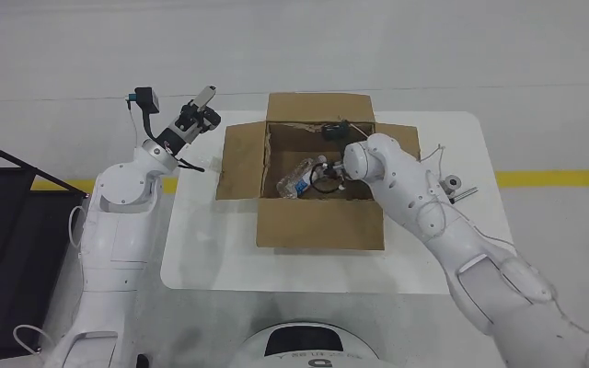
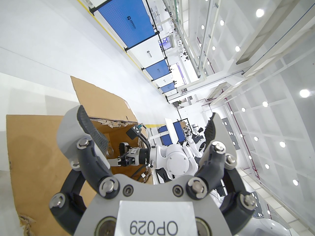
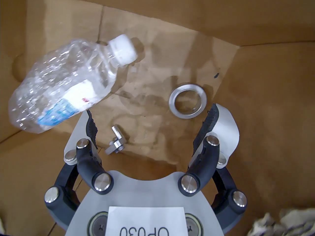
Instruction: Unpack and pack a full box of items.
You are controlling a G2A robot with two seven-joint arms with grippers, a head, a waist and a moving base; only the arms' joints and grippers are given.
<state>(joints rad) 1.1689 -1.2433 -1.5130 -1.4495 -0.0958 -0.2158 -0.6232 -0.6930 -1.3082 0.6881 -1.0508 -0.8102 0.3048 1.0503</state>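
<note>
While the white rounded-corner table (image 1: 221, 258) carries it near the middle, the brown cardboard box (image 1: 317, 225) stands open with its four flaps folded outward. The right arm bends over the box's right flap and reaches down inside, so the right gripper (image 3: 151, 111) hangs above the box floor with its fingers spread wide and nothing between them; the top view shows it low in the middle of the box (image 1: 324, 175). The left gripper (image 2: 147, 116) is held up in the air beyond the table's far left corner, well apart from the box, with its fingers likewise spread and empty.

Inside the box, a crumpled clear plastic bottle with a white cap and a blue-and-white label (image 3: 64, 87) lies on its side on the left part of the floor. A flat silver metal ring (image 3: 187, 100) lies on the cardboard near one fingertip of the right gripper, apart from the bottle. A small silver metal bracket (image 3: 116, 142) lies just beside the other finger. A small grey metal part (image 1: 453, 186) rests on the table right of the box, close to the right arm.
</note>
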